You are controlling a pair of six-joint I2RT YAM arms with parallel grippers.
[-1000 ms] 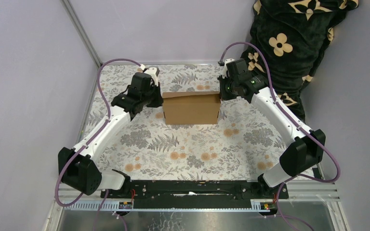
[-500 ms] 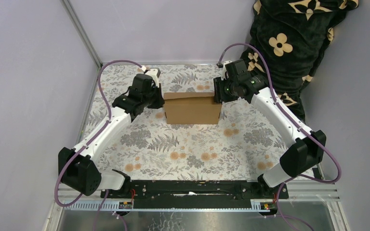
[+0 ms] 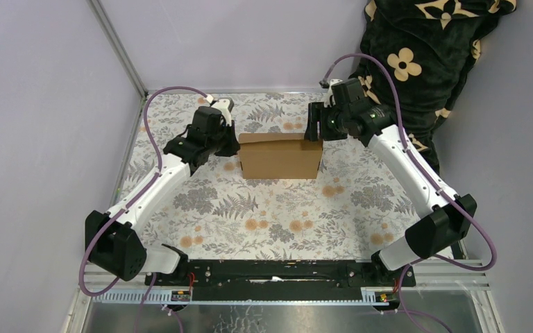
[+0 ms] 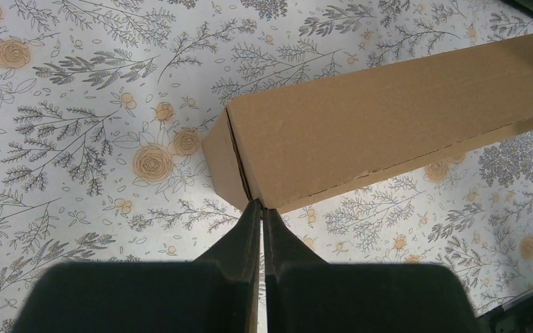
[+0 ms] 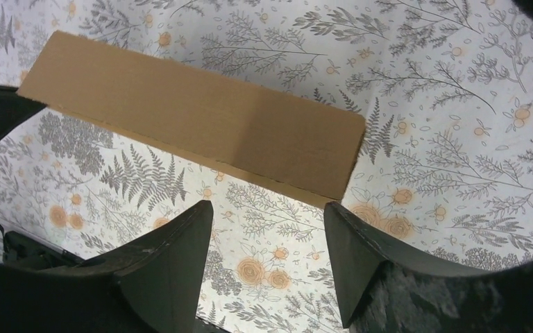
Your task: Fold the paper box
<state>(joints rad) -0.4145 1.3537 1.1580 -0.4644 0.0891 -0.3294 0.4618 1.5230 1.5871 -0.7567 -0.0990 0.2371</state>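
The box point(image 3: 280, 155) lay on the worktop point(image 3: 250, 215), its lid ajar. The left gripper point(image 4: 261, 206), fingers together, touched its corner, likely to steady it. The right gripper point(image 5: 267, 206) stood apart, empty.

The paper box point(image 5: 194, 118) lies on flowered cloth point(image 5: 444, 132) toward 11 o'clock; the right gripper point(image 5: 269, 208) stands spread at 6 o'clock.

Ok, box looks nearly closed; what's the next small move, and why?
Probably ease the left gripper back off the paper box. It looks nearly closed, its lid still ajar; the right gripper hangs open, clear of it, and only the left's shut tips sit at its corner.
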